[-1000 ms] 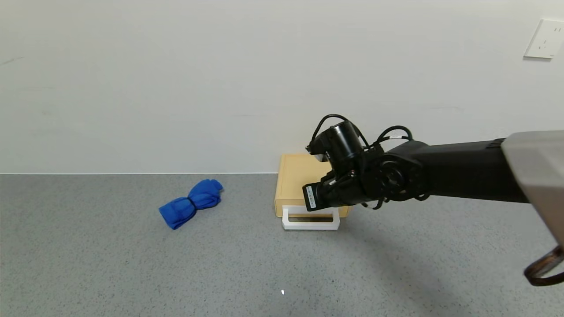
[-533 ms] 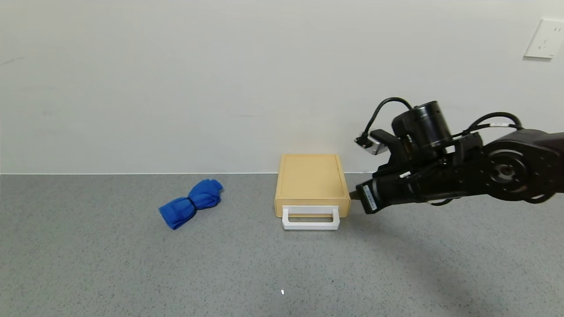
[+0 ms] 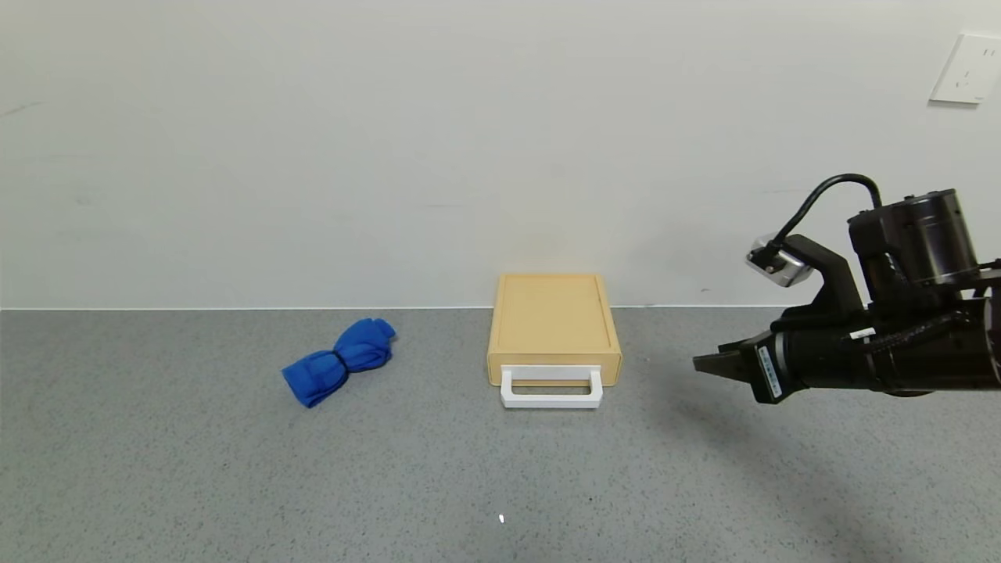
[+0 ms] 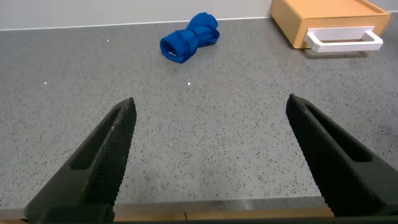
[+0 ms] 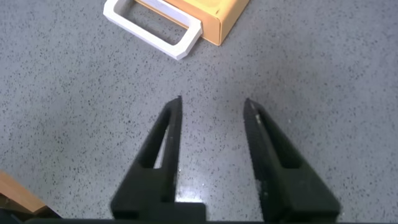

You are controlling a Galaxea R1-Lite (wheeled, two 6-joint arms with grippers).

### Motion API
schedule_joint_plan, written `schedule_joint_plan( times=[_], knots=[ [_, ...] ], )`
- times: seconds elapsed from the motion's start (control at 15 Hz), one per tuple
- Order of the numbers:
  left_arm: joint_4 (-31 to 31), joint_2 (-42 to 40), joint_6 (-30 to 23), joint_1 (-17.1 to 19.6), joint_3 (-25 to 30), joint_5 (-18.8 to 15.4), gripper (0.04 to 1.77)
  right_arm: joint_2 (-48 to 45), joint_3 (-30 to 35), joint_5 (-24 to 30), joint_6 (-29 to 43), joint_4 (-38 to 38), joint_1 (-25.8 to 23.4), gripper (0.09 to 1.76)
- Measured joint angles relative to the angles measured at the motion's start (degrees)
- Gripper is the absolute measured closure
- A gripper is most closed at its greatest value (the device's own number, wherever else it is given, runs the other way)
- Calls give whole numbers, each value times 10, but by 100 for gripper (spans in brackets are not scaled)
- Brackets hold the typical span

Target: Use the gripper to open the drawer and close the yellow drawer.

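The pale yellow drawer box point(image 3: 554, 322) stands on the grey table against the wall, its drawer pushed in and the white loop handle point(image 3: 551, 389) at the front. It also shows in the right wrist view point(image 5: 219, 18) and the left wrist view point(image 4: 329, 18). My right gripper point(image 3: 701, 363) is open and empty, hovering to the right of the box and well apart from it; in its wrist view point(image 5: 212, 107) the handle point(image 5: 155, 28) lies beyond the fingertips. My left gripper point(image 4: 210, 109) is open and empty over bare table near the front edge.
A blue rolled cloth point(image 3: 340, 359) lies left of the box, also in the left wrist view point(image 4: 188, 37). A white wall outlet point(image 3: 966, 69) is on the wall at upper right. The table's front edge point(image 4: 211, 211) shows under the left gripper.
My right gripper has pulled away to the right, from over the drawer front to well clear of the box. The drawer box, handle and cloth have not moved.
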Motion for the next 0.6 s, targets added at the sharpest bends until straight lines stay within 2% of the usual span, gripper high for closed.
schedule_joint_plan(
  times=[0.33, 0.6],
  knots=[
    [0, 0, 0, 0, 0, 0, 7, -90, 115, 0, 2, -101, -32, 61],
    [0, 0, -1, 0, 0, 0, 7, -189, 194, -2, 3, -139, -63, 42]
  ],
)
